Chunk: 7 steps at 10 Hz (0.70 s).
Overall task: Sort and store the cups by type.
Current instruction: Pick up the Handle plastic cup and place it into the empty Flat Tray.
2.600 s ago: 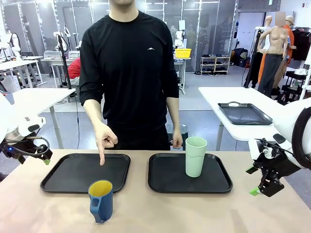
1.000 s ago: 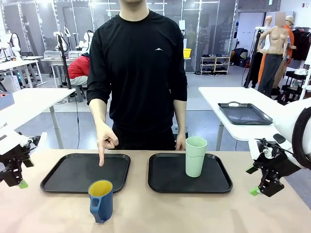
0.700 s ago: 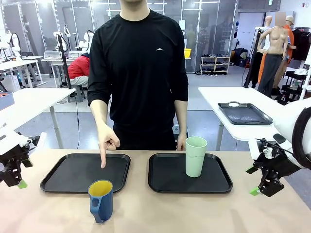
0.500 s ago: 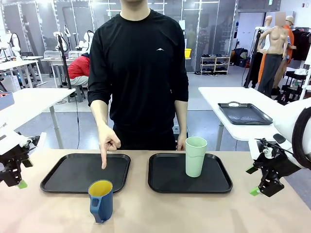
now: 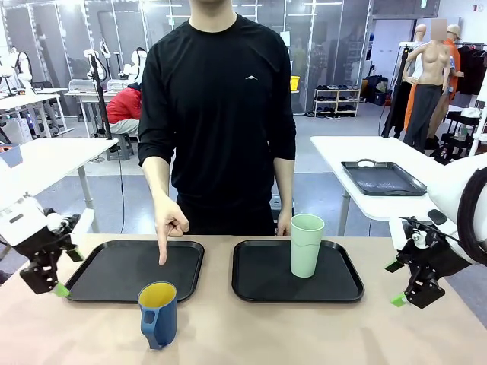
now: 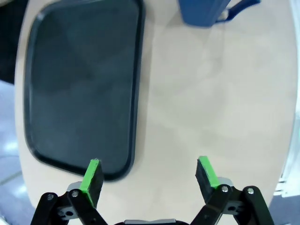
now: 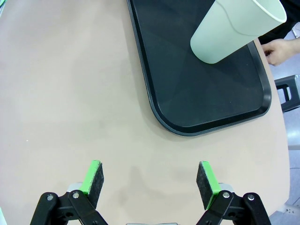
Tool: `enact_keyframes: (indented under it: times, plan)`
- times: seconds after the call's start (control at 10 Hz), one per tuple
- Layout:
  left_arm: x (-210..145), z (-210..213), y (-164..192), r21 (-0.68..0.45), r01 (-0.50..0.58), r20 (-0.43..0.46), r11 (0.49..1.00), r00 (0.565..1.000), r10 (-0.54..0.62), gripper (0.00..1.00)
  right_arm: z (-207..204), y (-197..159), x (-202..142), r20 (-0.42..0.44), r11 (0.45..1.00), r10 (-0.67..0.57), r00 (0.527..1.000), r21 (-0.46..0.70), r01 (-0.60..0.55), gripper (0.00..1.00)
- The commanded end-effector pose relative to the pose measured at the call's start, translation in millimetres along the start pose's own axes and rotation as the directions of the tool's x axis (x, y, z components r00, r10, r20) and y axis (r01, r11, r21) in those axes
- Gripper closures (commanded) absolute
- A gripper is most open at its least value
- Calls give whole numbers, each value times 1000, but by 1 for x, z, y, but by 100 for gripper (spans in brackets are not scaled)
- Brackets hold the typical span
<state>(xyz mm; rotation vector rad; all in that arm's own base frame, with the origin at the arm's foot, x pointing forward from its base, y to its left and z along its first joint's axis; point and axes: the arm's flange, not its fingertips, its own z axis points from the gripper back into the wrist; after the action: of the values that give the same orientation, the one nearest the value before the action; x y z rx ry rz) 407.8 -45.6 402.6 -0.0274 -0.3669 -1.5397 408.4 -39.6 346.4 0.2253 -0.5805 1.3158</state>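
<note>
A dark-blue cup (image 5: 158,314) with a yellow inside and a handle stands on the table in front of the left black tray (image 5: 114,270). A pale mint-green tumbler (image 5: 307,245) stands upright on the right black tray (image 5: 266,275). My left gripper (image 5: 57,274) hovers open at the left tray's left edge. Its wrist view shows the left gripper (image 6: 150,173) over that tray's (image 6: 79,84) corner, with the blue cup (image 6: 206,11) far ahead. My right gripper (image 5: 397,283) hangs open right of the right tray. In the right wrist view the right gripper (image 7: 151,180) is empty, short of the tumbler (image 7: 236,28) and its tray (image 7: 201,84).
A person stands at the far side, one hand (image 5: 168,226) pointing a finger down at the left tray, the other hand (image 7: 280,50) resting by the right tray's far edge. Bare table lies in front of the right tray. Another table with a tray (image 5: 383,178) stands behind.
My left arm has swung right from the table's left edge toward the left tray, its gripper still open. The right arm, both cups and the pointing hand have stayed put.
</note>
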Motion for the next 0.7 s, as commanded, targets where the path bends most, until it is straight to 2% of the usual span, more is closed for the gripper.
enact_keyframes:
  times: [0.0, 0.4, 0.6]
  plan:
    - [11, -23, 1, -34, 53, 58, 998, 997, -51, 0, 0, 0, 0, 1, 1000, 12, 1000, -4, -12, 0]
    - [24, -52, 1, -59, 111, 300, 992, 950, -89, 0, 0, 0, 0, 1, 1000, 12, 1000, -4, -12, 0]
    - [24, -62, -2, -45, 136, 361, 990, 926, -111, 0, 0, 0, 0, 1, 1000, 12, 1000, -4, -12, 0]
